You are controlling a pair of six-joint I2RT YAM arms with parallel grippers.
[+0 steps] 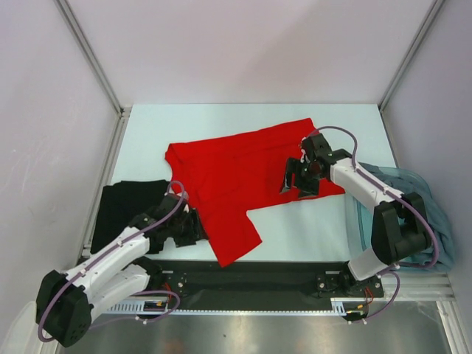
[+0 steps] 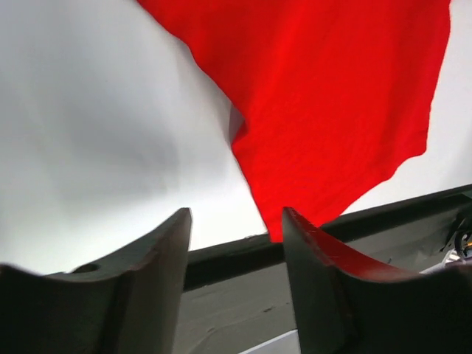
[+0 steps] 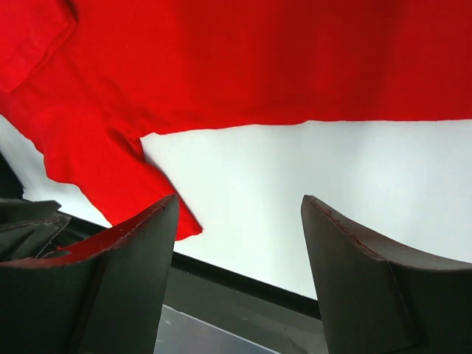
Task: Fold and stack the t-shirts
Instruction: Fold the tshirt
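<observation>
The red t-shirt [image 1: 236, 173] lies spread on the white table [image 1: 214, 122], one sleeve reaching toward the near edge. My left gripper [image 1: 190, 225] is open and empty, just left of that near sleeve. In the left wrist view the left gripper [image 2: 236, 221] is open and the red cloth [image 2: 332, 110] lies ahead to its right. My right gripper [image 1: 296, 183] is open and empty over the shirt's right hem. In the right wrist view the right gripper [image 3: 240, 203] is open above bare table, and the red shirt [image 3: 258, 59] lies beyond it. The black t-shirt [image 1: 125, 203] lies at the left edge. Teal-grey shirts [image 1: 435, 214] are heaped at the right.
A black strip [image 1: 258, 276] runs along the table's near edge by the arm bases. Pale walls with metal frame posts [image 1: 88, 55] close in the left, right and back sides.
</observation>
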